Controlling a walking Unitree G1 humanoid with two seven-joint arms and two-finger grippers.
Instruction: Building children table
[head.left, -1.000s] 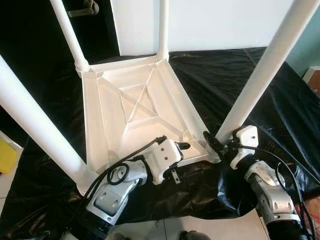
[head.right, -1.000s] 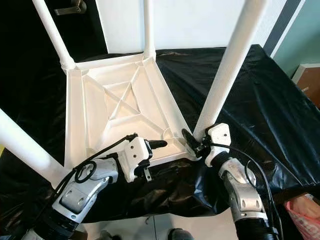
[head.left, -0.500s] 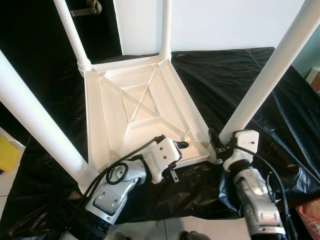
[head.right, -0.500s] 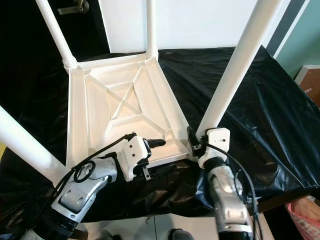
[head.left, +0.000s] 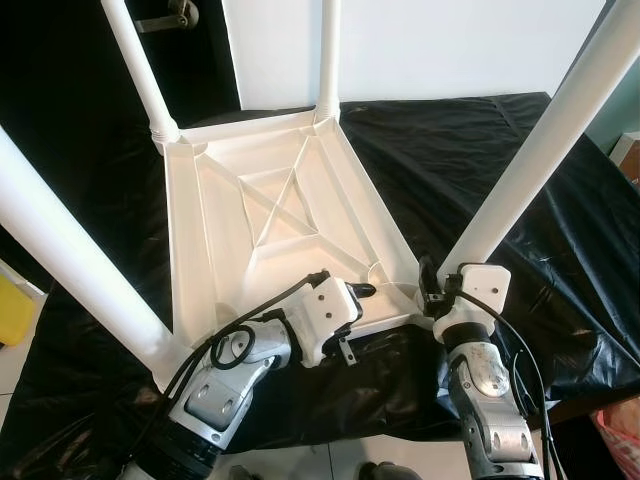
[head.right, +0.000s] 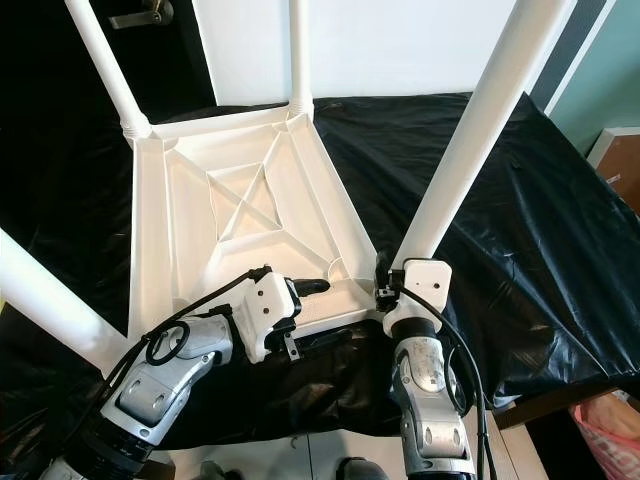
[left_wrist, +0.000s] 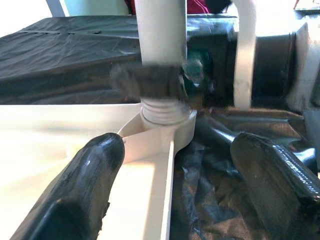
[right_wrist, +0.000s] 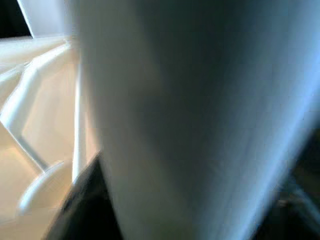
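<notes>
Spread left gripper (left_wrist: 175, 170) fingers straddle the inverted table (head.left: 262, 215) near rim; right gripper (head.left: 432, 290) pinches the near-right leg (head.left: 520, 165) base, black sheet (head.left: 470, 150) beyond.

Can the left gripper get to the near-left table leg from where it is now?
Probably yes: the left gripper sits open at the tabletop's near rim, and the near-left leg stands along that edge with nothing between.

Right gripper (head.left: 430, 292) largely masked by own white wrist housing against near right leg (head.left: 530, 160); finger spread unreadable. Leg (right_wrist: 190, 120) a pale blur just ahead of those fingers. All four legs cropped above. Black bar (left_wrist: 147, 82) past left fingers (left_wrist: 85, 185) smeared.
</notes>
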